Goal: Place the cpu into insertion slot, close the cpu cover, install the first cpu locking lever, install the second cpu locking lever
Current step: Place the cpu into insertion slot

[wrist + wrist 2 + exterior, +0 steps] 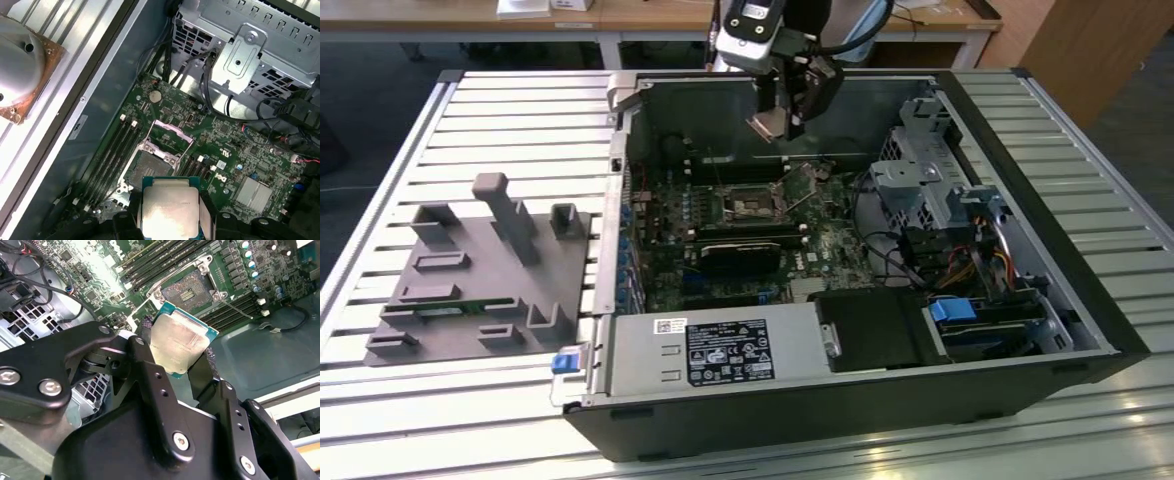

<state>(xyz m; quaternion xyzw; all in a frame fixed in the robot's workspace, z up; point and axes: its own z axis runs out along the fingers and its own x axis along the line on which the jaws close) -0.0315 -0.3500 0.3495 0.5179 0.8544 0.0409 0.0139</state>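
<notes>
Above the open computer case [854, 425], the cpu [181, 342], a thin, stiff, light chip, is clamped by two opposite edges in the jaws of the gripper [781, 120]. I judge that a sound hold, as it spares the delicate underside. Below it lies the bare insertion slot [150, 167], with the cpu cover [171, 132] raised, on the green motherboard [235, 150].

You're looking at a robotics lab or workshop bench. The table [1107, 170] is slatted aluminium profile. 1 open desktop PC case [854, 420] lies on its side on it, with a grey slotted parts fixture [467, 290] beside the case. Wooden office desks [654, 15] stand behind, on a dark floor [360, 90].
</notes>
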